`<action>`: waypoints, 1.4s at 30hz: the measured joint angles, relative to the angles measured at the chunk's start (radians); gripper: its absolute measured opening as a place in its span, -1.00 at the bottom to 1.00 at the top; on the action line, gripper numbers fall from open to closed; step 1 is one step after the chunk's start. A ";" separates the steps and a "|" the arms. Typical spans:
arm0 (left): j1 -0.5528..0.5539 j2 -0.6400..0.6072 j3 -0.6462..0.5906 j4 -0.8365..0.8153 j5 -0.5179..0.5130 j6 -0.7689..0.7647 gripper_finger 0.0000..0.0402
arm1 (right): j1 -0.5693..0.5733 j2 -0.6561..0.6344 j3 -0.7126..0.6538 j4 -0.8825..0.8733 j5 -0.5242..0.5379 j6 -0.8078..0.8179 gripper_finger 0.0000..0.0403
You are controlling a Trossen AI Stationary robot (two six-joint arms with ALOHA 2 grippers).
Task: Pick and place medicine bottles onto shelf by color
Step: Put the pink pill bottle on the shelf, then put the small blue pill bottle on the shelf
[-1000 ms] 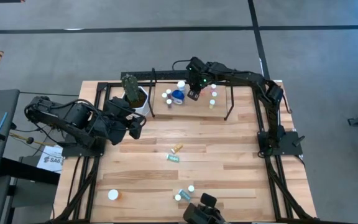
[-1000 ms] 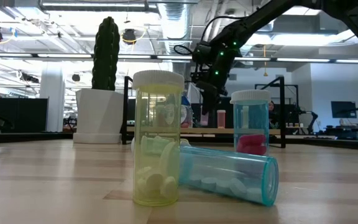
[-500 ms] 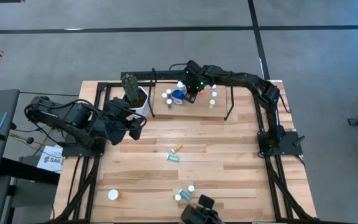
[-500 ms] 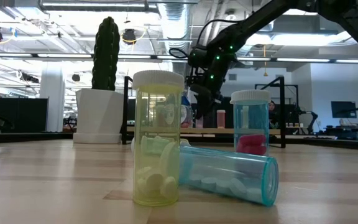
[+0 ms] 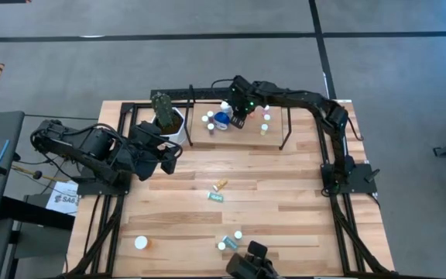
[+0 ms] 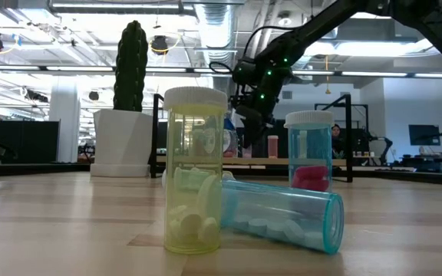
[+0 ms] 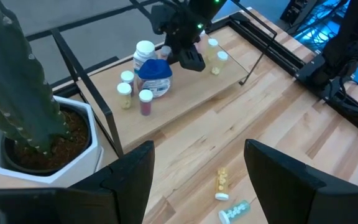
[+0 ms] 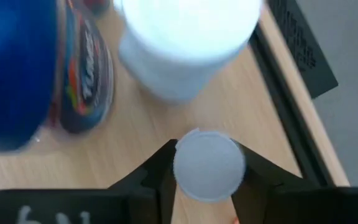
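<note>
Medicine bottles, loose lot, nearest the low camera: one yellow bottle (image 6: 195, 170) upright, one teal bottle (image 6: 280, 215) lying on its side against it, one teal bottle (image 6: 308, 151) upright behind; further strays lay mid-table toward the shelf (image 5: 277, 139). On the shelf: the large blue bottle (image 5: 221, 120) among small capped ones. Right gripper (image 5: 238, 118) stood just beside the blue bottle, above the shelf board, its fingers (image 8: 153, 177) opening around a small white-capped bottle (image 8: 207, 165) upright, cap toward the wrist. Left gripper (image 5: 166, 157) idle, parted, beside the cactus pot (image 5: 173, 124). Only the right wrist view showed that cap; the high view hid it.
</note>
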 joint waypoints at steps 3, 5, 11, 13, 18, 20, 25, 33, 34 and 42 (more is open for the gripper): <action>0.000 0.000 0.000 0.000 0.000 -0.001 0.17 | 0.000 0.002 0.012 -0.031 0.001 -0.028 -0.11; 0.000 0.000 0.000 0.000 0.000 -0.001 0.17 | 0.000 0.001 0.046 -0.066 0.001 -0.043 -0.01; 0.000 0.000 0.000 0.000 0.000 -0.016 0.17 | 0.000 0.001 0.170 -0.202 0.001 -0.062 0.18; 0.000 0.000 0.000 0.000 0.000 -0.019 0.17 | 0.000 0.001 0.212 -0.271 0.001 -0.061 0.19; 0.000 0.000 0.000 0.000 0.000 -0.020 0.17 | 0.008 -0.001 0.318 -0.406 0.001 -0.037 0.15; 0.000 0.000 0.000 0.000 0.003 -0.020 0.17 | 0.015 -0.001 0.353 -0.458 0.001 -0.034 0.12; 0.000 0.000 0.000 0.000 0.029 -0.019 0.17 | 0.052 -0.007 0.414 -0.603 0.001 0.000 0.07; -0.007 0.001 0.000 0.000 0.074 -0.006 0.17 | 0.162 -0.106 0.415 -0.763 -0.032 0.070 0.02; -0.011 0.001 0.000 0.000 0.077 -0.006 0.17 | 0.183 -0.122 0.415 -0.772 -0.034 0.084 0.02; -0.056 0.034 0.000 -0.010 0.111 -0.005 0.17 | 0.399 -0.259 0.346 -0.776 -0.036 0.178 -0.02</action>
